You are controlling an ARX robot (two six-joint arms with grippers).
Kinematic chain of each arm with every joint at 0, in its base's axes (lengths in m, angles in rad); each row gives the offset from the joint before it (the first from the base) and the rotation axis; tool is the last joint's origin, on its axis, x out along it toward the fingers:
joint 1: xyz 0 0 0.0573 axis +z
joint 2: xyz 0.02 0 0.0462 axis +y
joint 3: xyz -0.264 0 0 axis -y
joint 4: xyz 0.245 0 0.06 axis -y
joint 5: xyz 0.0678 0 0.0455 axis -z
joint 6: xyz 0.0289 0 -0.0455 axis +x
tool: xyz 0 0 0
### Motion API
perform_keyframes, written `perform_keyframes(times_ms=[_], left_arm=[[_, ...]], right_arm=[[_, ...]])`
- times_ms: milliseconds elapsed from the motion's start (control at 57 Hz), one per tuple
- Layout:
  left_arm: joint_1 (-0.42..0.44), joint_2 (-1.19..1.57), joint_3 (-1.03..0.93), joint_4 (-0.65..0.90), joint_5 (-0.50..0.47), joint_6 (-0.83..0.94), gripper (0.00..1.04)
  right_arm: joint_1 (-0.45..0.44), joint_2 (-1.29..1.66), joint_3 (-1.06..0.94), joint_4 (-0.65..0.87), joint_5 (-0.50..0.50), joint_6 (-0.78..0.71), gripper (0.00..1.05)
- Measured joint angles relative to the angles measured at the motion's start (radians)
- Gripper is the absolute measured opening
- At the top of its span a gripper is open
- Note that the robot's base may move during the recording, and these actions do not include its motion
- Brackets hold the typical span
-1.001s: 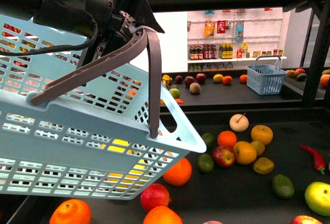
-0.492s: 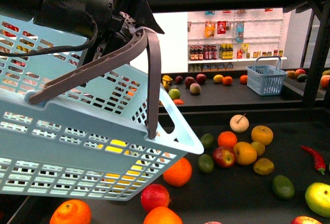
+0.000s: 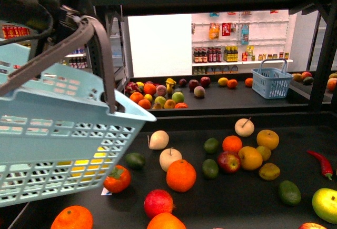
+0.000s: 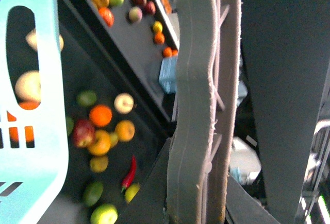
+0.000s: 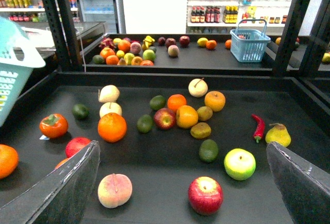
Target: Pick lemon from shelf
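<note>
Front view: the left hand (image 3: 71, 10) is closed around the grey handle (image 3: 102, 55) of a light blue basket (image 3: 58, 134). Below that hand, a bright yellow lump shows through the holes. It looks like the lemon (image 3: 79, 162).

Left wrist view: the handle (image 4: 193, 105) runs right past the hand. Fruit lies far below on the black shelf (image 4: 136, 44).

Right wrist view: the right hand (image 5: 181, 145) is spread wide and holds nothing. A red apple (image 5: 205, 194) lies between its fingers (image 5: 67, 188).
</note>
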Motion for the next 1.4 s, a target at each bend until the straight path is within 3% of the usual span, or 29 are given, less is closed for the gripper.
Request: perform_keyframes(times_ms=[281,755,1106,1404], left_arm=[[0.196,0.004,0.0,0.224,-0.098,-0.171,0.1],[0.429,0.202,0.066,0.525,-0.001,-0.319,0.09],[0.515,0.315,0.035,0.793,0.034,-0.406,0.09],[0.531,0.393,-0.068,0.94,-0.026,-0.491,0.09]], right_arm=[[0.0,0.0,0.0,0.0,0.0,0.0,0.97],[0.0,0.0,0.0,0.0,0.0,0.0,0.97],[0.0,0.0,0.0,0.0,0.0,0.0,0.97],[0.0,0.0,0.0,0.0,0.0,0.0,0.97]])
